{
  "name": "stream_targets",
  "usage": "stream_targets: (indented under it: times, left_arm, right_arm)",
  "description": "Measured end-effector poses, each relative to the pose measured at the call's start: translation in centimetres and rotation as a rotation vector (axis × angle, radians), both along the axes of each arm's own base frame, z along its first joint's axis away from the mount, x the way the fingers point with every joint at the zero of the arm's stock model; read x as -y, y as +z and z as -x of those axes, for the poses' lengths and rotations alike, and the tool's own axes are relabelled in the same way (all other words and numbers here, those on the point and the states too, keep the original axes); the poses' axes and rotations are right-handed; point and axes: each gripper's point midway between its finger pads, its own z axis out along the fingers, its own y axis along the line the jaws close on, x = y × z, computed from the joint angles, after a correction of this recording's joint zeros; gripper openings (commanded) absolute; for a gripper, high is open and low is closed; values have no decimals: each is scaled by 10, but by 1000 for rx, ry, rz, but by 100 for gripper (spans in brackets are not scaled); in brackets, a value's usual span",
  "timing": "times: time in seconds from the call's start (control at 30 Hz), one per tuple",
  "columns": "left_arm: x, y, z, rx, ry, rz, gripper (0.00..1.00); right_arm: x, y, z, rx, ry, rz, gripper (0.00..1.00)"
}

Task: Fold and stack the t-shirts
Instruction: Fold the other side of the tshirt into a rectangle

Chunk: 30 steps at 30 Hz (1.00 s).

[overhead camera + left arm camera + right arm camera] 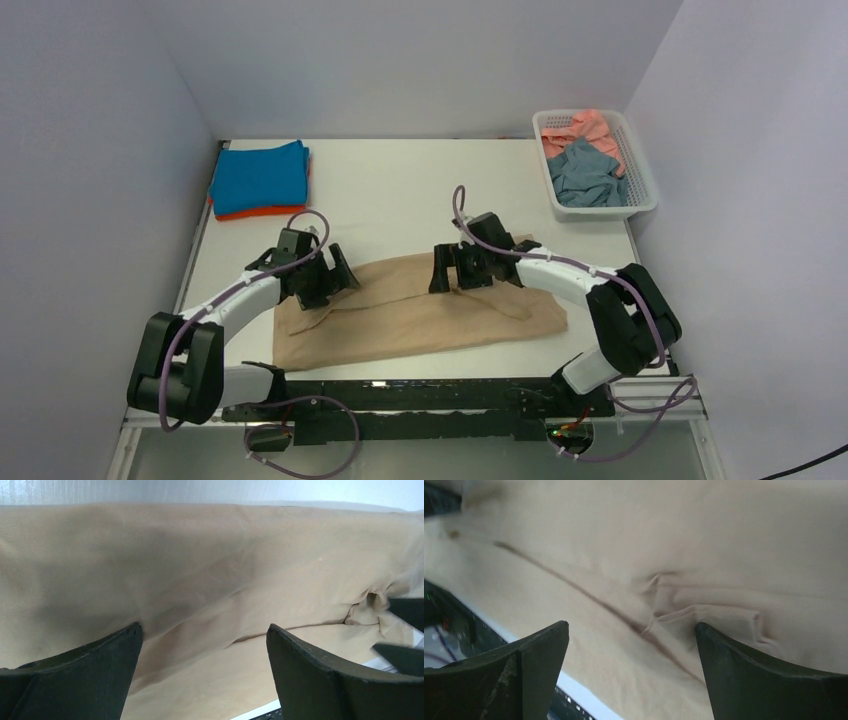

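A tan-beige t-shirt (420,315) lies spread across the near middle of the table, folded lengthwise. It fills the left wrist view (200,570) and the right wrist view (704,545). My left gripper (325,285) is open, low over the shirt's left part, nothing between its fingers (90,675). My right gripper (455,272) is open over the shirt's upper middle, beside a small wrinkle (674,607). A folded bright blue shirt (260,175) lies on an orange one (250,212) at the back left. Salmon pink (585,125) and dusty grey-blue (585,175) shirts lie in the basket.
A white lattice basket (640,175) stands at the back right corner. White walls close the table on three sides. The black rail with the arm bases (420,400) runs along the near edge.
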Motion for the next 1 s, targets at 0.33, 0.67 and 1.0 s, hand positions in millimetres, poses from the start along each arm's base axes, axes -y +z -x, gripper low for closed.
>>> stream_targets:
  times: [0.33, 0.67, 1.0]
  left_arm:
    - [2, -1, -8, 7, 0, 3, 99]
    - [1, -1, -9, 9, 3, -3, 99]
    - [2, -2, -10, 6, 3, -4, 99]
  right_arm:
    - [-17, 35, 102, -33, 293, -108, 100]
    - [49, 31, 13, 88, -156, 15, 100]
    - [46, -17, -17, 18, -189, 78, 100]
